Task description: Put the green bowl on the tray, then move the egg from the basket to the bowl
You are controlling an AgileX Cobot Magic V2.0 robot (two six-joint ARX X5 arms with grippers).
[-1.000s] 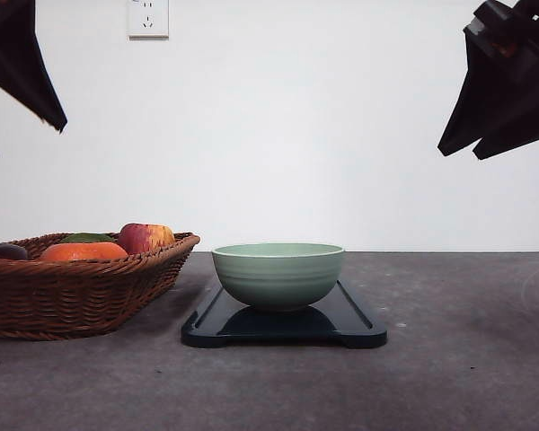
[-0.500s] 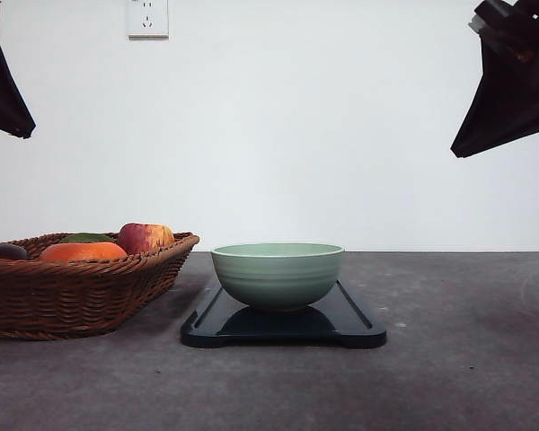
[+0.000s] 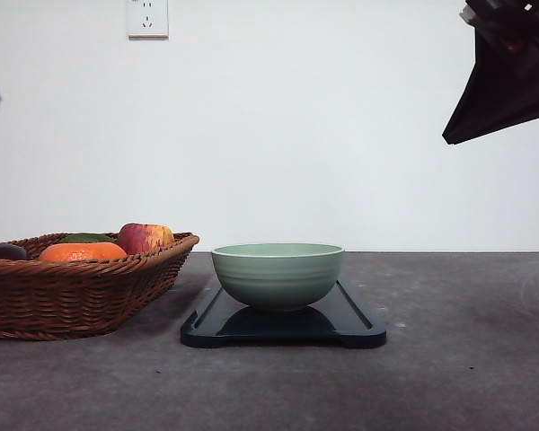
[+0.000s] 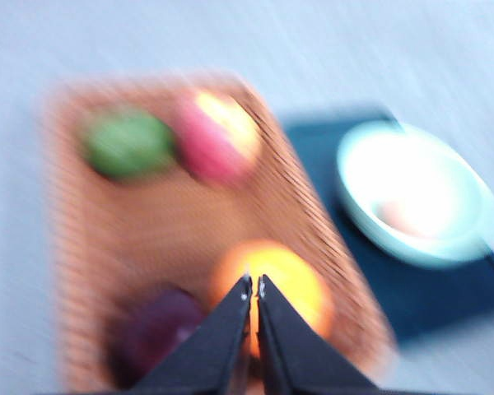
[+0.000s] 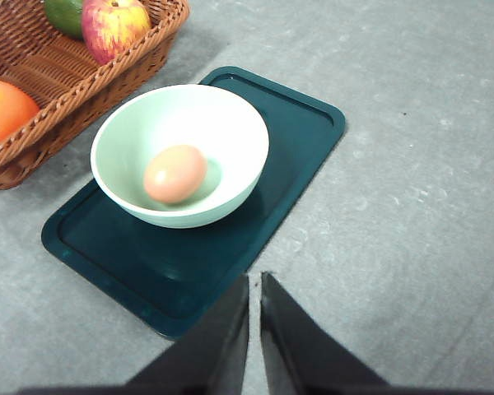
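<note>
Egg [image 5: 174, 174] rests in the green bowl [image 5: 181, 154] on the tray [image 5: 280, 185], beyond the right gripper [image 5: 254, 281]. Both grippers' fingers are pressed together, the left gripper [image 4: 253, 285] above the basket [image 4: 148, 239].

The front camera is sitting low, near table height, facing forward toward the wall and viewing the green bowl [image 3: 278, 274], the tray [image 3: 283, 325] and the basket [image 3: 76, 285] side-on. The left wrist camera is looking steeply down from above the basket [image 4: 206, 239], its picture blurred. The right wrist camera is looking down obliquely from above the table beside the tray [image 5: 199, 210], imaging the bowl's [image 5: 180, 154] interior. All three views are sharing bowl, tray and basket.
</note>
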